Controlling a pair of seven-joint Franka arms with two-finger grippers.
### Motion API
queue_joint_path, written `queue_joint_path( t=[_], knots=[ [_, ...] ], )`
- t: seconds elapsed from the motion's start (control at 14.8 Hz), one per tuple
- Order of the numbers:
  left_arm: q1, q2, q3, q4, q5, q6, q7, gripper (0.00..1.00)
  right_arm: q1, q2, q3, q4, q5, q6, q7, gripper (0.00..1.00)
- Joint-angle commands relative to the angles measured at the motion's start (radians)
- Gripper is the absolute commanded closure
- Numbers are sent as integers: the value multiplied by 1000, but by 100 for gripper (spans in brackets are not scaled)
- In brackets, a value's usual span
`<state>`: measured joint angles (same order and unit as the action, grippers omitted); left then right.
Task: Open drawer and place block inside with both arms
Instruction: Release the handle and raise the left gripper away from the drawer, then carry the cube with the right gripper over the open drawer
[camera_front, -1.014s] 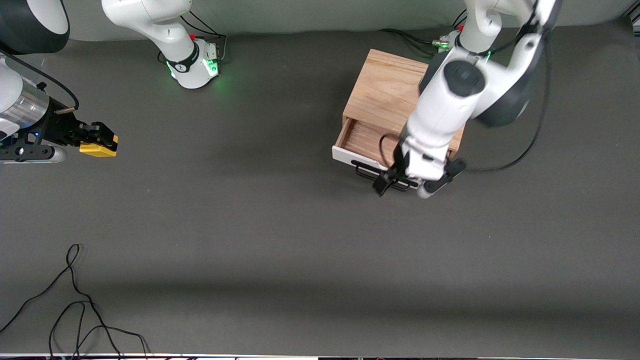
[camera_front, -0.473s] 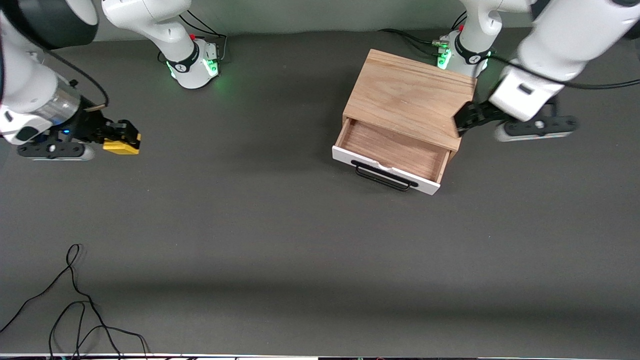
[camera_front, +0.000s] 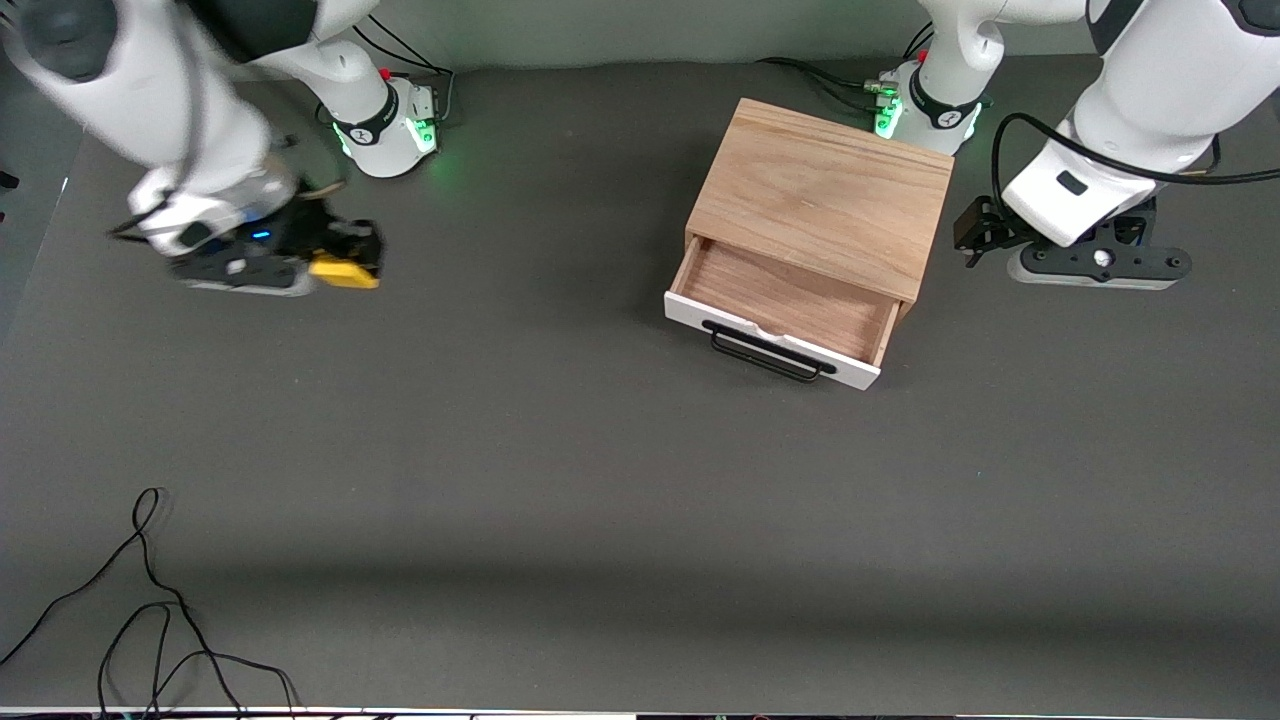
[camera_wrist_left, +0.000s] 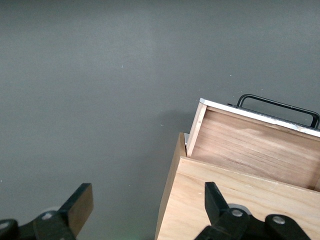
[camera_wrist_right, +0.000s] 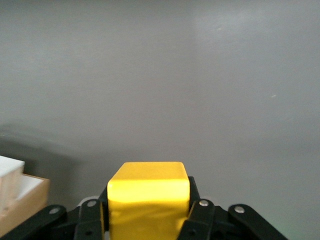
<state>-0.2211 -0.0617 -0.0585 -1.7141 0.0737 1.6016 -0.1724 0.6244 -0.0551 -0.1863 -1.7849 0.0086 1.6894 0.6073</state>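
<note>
Starting nearest the front camera, the drawer (camera_front: 778, 315) stands pulled out of its wooden box (camera_front: 822, 192), its black bar handle (camera_front: 768, 352) free and its light wood interior bare, where a second ago the left arm was bent over that handle. That arm has since swung off toward its own end of the table, so the opening step looks finished and the way in is unobstructed. The left gripper (camera_front: 972, 238) now hangs just beside the box, fingers spread wide and empty in its wrist view. Farther off, the right gripper (camera_front: 352, 262) has travelled from the table's edge toward the drawer, probably well above the table, though its motion smears the view; its fingers pinch the yellow block (camera_wrist_right: 148, 200).
</note>
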Motion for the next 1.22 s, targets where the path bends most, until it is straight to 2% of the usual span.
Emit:
queue_joint_path(
  t=[0.0,0.14,0.27,0.34,0.47,0.54,0.74,0.88,1.15],
  knots=[
    [0,17,32,39,17,-49,25,1,136,150,-10,169,4,-8,202,64],
    [8,19,64,56,12,-81,27,1,217,254,-9,273,7,-8,325,65],
    [54,20,49,64,9,-74,49,1,277,369,-10,396,56,-8,447,65],
    [84,19,34,62,-3,-72,69,1,303,424,-10,450,68,-8,501,65],
    [229,20,-70,64,-37,-66,83,1,343,529,-9,554,68,-7,609,65],
    [264,20,-104,64,-37,-66,82,1,357,578,-8,605,68,-7,641,65],
    [264,25,-109,68,-28,-65,79,1,379,714,14,749,68,30,754,65],
    [266,40,-110,82,-28,-63,76,1,379,767,62,779,67,87,817,65],
    [269,51,-109,96,-17,-69,68,1,386,833,71,779,60,174,853,65]
  ],
)
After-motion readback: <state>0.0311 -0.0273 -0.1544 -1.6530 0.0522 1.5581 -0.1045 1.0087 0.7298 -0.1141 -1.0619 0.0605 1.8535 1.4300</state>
